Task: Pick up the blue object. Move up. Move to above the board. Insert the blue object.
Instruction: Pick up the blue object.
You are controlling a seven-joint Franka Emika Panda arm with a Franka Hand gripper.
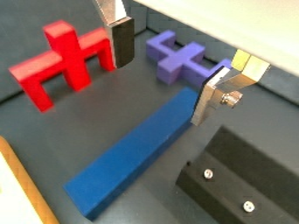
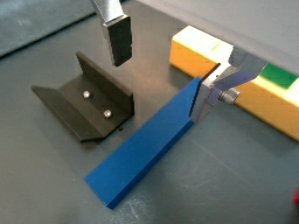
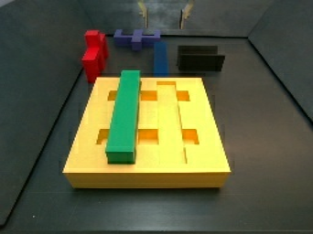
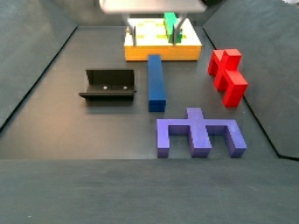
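Note:
The blue object is a long blue bar lying flat on the dark floor; it shows in both wrist views and both side views. My gripper is open and empty above the bar's end, with the silver fingers spread wide. One finger shows right beside the bar's end; I cannot tell whether they touch. The gripper hangs high at the back. The board is a yellow-orange grooved slab with a green bar lying in one groove.
A purple-blue cross-shaped block lies beyond the bar's end. A red block lies on one side of the bar, and the dark fixture stands on the other. Dark walls enclose the floor.

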